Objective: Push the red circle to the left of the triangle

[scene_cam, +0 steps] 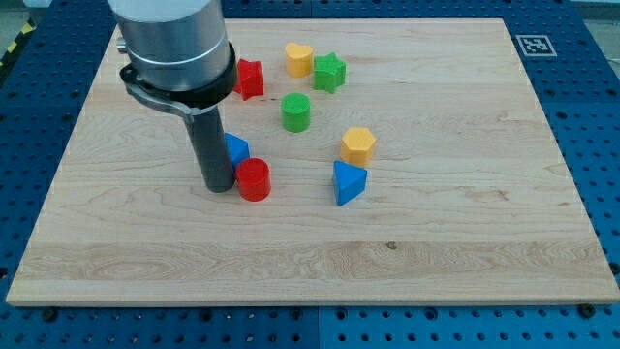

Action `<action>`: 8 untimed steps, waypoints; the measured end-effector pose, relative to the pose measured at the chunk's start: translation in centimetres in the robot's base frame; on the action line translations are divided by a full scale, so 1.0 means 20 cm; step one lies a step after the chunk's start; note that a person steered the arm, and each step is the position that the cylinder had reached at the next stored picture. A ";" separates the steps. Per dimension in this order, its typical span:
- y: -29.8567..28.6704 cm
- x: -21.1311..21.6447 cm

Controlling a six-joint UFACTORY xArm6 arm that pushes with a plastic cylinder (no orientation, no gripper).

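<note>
The red circle (pixel 255 180) is a short red cylinder standing left of centre on the board. The blue triangle (pixel 348 182) stands to its right, with a gap between them. My tip (pixel 218 186) rests on the board just left of the red circle, close to it or touching it. The rod and the arm's body hide most of the blue cube (pixel 235 148), which sits just above the red circle.
A red star (pixel 250 79), partly hidden by the arm, a yellow heart (pixel 298 59) and a green star (pixel 329 72) stand near the view's top. A green cylinder (pixel 296 112) and a yellow hexagon (pixel 357 145) stand above the triangle. A marker tag (pixel 533 45) is just off the wooden board's (pixel 436 242) top right corner.
</note>
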State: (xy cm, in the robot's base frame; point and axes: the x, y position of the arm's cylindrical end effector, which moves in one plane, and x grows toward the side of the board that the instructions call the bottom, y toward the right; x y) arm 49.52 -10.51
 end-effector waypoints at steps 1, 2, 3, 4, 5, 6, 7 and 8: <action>0.03 0.00; 0.04 0.01; 0.04 0.01; 0.07 0.01; 0.10 0.01; 0.11 0.01; 0.16 0.01; 0.26 0.01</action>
